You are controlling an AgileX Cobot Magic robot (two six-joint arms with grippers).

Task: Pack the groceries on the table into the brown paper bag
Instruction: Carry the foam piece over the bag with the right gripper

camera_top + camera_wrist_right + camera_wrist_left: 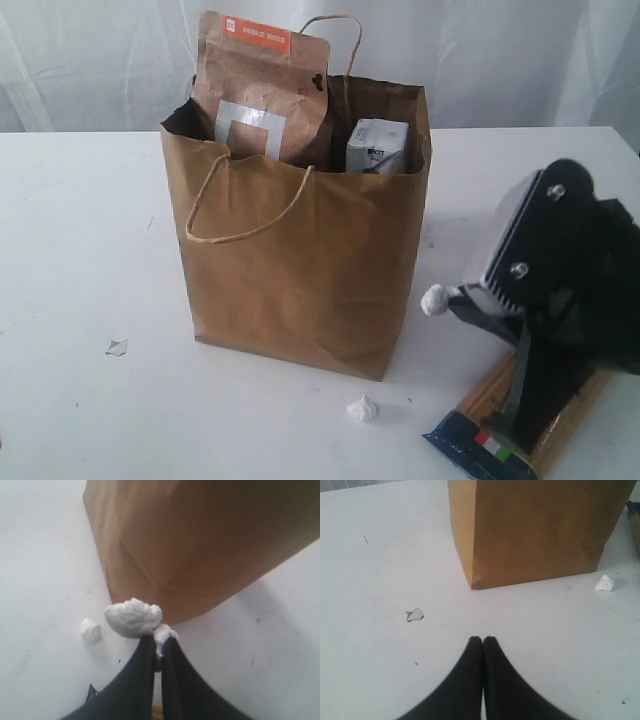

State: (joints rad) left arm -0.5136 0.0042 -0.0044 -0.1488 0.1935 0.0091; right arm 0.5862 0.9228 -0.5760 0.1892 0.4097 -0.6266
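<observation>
Your right gripper [447,300], clamped on a crumpled white wad [434,298], has the long blue-ended spaghetti packet [470,440] at its 5 o'clock, lying 7-to-1, nearest this arm.

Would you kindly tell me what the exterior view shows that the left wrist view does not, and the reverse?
Only the exterior view: the brown-orange pouch and small white-blue carton standing in the open top of the brown paper bag, and the right gripper pinching a white lump. Only the left wrist view: the left gripper, shut with nothing in it. Both: the bag's side, the small paper scrap and a loose white wad on the table.
</observation>
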